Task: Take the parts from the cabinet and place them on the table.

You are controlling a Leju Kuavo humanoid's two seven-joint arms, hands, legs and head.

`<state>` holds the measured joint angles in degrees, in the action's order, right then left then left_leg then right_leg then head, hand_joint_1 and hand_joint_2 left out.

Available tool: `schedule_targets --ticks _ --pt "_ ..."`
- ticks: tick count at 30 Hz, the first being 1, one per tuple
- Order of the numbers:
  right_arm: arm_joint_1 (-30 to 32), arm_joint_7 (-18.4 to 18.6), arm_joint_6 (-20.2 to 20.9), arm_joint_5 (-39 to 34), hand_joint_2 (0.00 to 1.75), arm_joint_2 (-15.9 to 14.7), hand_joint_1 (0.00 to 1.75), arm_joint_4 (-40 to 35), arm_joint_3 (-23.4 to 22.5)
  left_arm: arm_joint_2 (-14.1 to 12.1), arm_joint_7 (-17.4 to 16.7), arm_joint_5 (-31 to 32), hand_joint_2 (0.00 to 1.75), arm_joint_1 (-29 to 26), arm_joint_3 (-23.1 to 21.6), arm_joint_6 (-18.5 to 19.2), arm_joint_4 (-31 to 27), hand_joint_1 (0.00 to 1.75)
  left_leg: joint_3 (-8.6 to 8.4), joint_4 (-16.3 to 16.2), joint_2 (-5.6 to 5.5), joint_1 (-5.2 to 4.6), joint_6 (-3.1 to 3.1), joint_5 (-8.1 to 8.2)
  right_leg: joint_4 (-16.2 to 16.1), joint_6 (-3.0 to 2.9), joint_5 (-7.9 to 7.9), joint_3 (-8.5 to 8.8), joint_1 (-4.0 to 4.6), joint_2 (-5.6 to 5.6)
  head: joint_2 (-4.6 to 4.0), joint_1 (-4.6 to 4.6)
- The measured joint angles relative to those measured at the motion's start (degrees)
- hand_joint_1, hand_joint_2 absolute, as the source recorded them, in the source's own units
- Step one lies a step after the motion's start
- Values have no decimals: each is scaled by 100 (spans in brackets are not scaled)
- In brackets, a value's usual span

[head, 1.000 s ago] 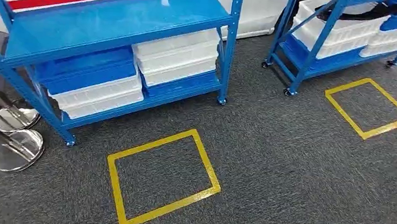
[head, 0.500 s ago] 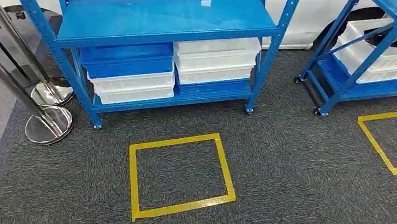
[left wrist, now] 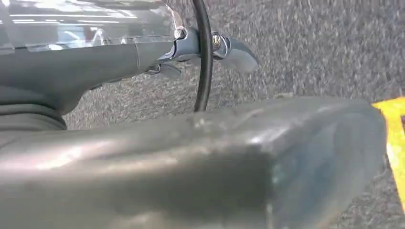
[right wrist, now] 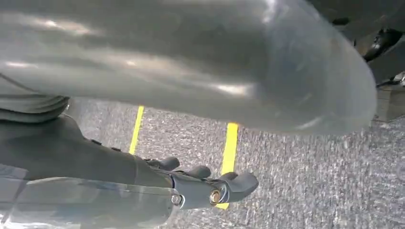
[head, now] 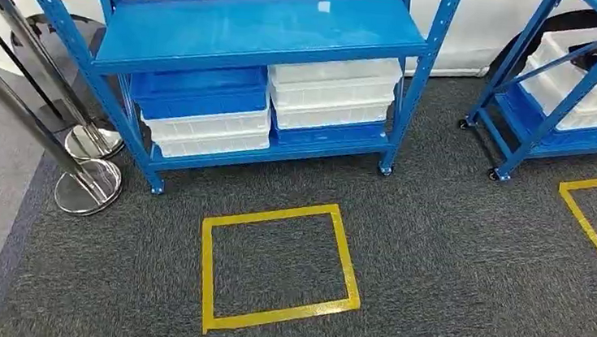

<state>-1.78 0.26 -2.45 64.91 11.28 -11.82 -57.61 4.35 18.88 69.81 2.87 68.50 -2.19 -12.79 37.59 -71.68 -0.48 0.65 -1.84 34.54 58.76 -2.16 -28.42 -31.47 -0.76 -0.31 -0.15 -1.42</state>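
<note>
The cabinet is a blue metal rack (head: 258, 30) on small wheels, straight ahead in the head view. Its middle shelf is bare. On the bottom shelf sit stacked white bins (head: 331, 90) over a blue one (head: 327, 132), and to their left a blue bin (head: 200, 95) over white bins (head: 209, 132). What the bins hold is hidden. My left hand (left wrist: 191, 157) hangs above the carpet with its fingers (left wrist: 234, 52) stretched out and nothing in them. My right hand (right wrist: 95, 157) also hangs over the carpet, fingers (right wrist: 234, 183) apart and holding nothing.
A yellow tape square (head: 278, 266) marks the dark carpet in front of the rack. Two chrome stanchions (head: 88, 183) stand at the left by the carpet's edge. A second blue rack (head: 563, 94) with white bins stands at the right, with another tape square (head: 596, 223) before it.
The whole picture has shifted right and levelled out, so the camera has turned left. The rack now stands squarely ahead and the stanchions show more fully.
</note>
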Motion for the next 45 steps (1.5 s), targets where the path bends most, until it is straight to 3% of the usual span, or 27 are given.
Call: schedule_targets --ticks 1,2,3,6,7,9,10,12,13,16,17,19,23,25,26,27,28,30,31,34,35,36,39,41,42,43,45 --pt "1 0 11 -2 0 0 0 0 -2 2 2 0 0 -7 0 0 0 0 194 -355 4 0 -10 96 2 1 -17 12 3 -4 0 -2" --pt "2 0 15 -2 0 0 0 0 -7 4 2 0 0 -20 0 0 0 0 278 -476 6 0 -9 53 3 3 -36 38 5 -8 0 0" --pt "4 0 15 -2 0 0 0 0 -9 9 2 0 0 -31 0 0 0 0 234 -327 6 -1 3 -121 2 9 -63 73 6 -9 0 0" --pt "3 0 15 0 0 0 0 0 -11 9 9 0 0 -35 6 -6 0 0 -407 1102 38 -19 116 -935 -2 52 -165 224 9 -17 0 0" --pt "12 2 15 0 0 9 0 2 -13 4 11 0 0 -31 15 -9 -2 0 -468 1215 92 -66 175 -815 -6 84 -192 238 23 -25 0 2" --pt "-8 2 26 0 0 11 0 2 -24 7 17 0 0 -29 22 -9 -2 0 -492 1294 79 -102 224 -811 -41 159 -205 236 17 -27 0 0" --pt "-3 2 31 2 0 11 0 2 -26 7 15 0 0 -44 24 -6 -2 0 -468 1325 65 -97 254 -803 7 201 -167 277 16 -31 0 0" --pt "-12 11 33 11 0 11 0 2 -29 9 15 -2 0 -56 31 -6 -2 0 -654 1422 26 -42 326 -802 110 249 -219 298 7 -39 0 0" --pt "-8 11 33 11 0 11 0 2 -31 11 18 -2 0 -49 31 -6 0 0 -706 1441 27 -44 353 -796 255 269 -286 230 17 -14 0 0" --pt "-15 11 33 28 0 11 0 2 -33 17 17 -2 0 -40 37 -4 0 0 -748 1446 23 -62 423 -731 1497 300 -817 -598 2 15 0 0" --pt "-14 11 33 31 0 11 0 2 -33 17 15 -2 0 -42 39 -2 0 0 -772 1442 17 -66 422 -707 1745 315 -853 -807 2 15 0 0" --pt "-7 22 35 33 0 9 0 2 -33 17 15 -2 0 -49 42 0 0 0 -829 1442 3 -66 417 -665 1692 314 -676 -884 2 15 0 2" --pt "-5 26 35 35 0 9 0 2 -33 18 13 -2 0 -49 42 0 0 0 -839 1442 0 -66 417 -658 1652 314 -632 -878 2 15 0 2" --pt "-1 30 35 35 0 7 0 2 -35 17 11 -2 0 -54 42 0 0 0 -881 1442 -13 -65 409 -630 1450 307 -439 -826 2 15 0 0" --pt "18 44 35 44 0 0 0 2 -35 22 11 -2 0 -55 44 0 0 0 -991 1442 -33 -67 383 -557 722 255 70 -560 7 16 0 2" --pt "10 50 42 81 0 -11 0 0 -35 48 0 -2 0 -31 57 0 0 0 -1028 1472 -36 -79 236 -408 54 133 258 -358 84 37 0 0" --pt "22 52 42 83 0 -13 0 0 -37 48 2 -2 0 -38 61 0 0 0 -1113 1395 -38 -97 203 -473 14 92 248 -316 60 36 0 0" --pt "36 61 40 87 0 -11 0 0 -37 57 0 0 0 -37 76 2 0 0 -1097 1176 -15 -84 154 -395 -57 31 219 -124 15 16 0 0" --pt "35 63 42 90 0 -11 0 0 -37 66 0 -2 0 -25 79 2 0 0 -909 814 5 -72 124 -288 -73 -3 187 -80 11 12 0 -4" --pt "14 70 42 112 0 -11 0 0 -37 55 0 -2 0 -28 114 2 -2 0 -184 -257 7 -18 25 245 -69 -7 86 -6 10 17 0 -2" --pt "17 70 42 114 0 -11 0 0 -37 55 0 0 0 -39 125 0 -2 0 -51 -350 8 0 7 239 -68 5 44 45 6 22 0 -2" --pt "22 70 42 118 0 -11 0 0 -37 55 0 0 0 -47 129 2 -2 0 -42 -210 11 12 -6 88 -68 18 3 103 1 22 0 -4" --pt "31 68 42 136 0 -11 0 0 -37 55 6 17 0 -60 133 2 -2 0 -436 1134 41 32 9 -898 -67 83 -155 315 -11 12 0 -2" --pt "11 57 42 142 0 -11 0 0 -37 55 18 26 0 -51 136 4 0 0 -417 1220 95 -31 110 -576 -57 160 -214 334 2 20 0 -4" --pt "1 52 42 149 0 -11 0 0 -37 55 20 35 0 -51 136 4 -2 0 -463 1240 93 -43 166 -738 -74 218 -254 347 4 19 0 -2" --pt "7 52 44 149 0 -11 0 0 -37 52 18 35 0 -68 136 4 -2 0 -455 1250 88 -37 236 -754 5 258 -225 397 14 22 0 0" --pt "-13 52 42 151 0 -11 0 0 -37 55 20 42 0 -65 136 4 -2 0 -627 1325 57 -12 321 -762 139 314 -261 405 -19 8 0 0"
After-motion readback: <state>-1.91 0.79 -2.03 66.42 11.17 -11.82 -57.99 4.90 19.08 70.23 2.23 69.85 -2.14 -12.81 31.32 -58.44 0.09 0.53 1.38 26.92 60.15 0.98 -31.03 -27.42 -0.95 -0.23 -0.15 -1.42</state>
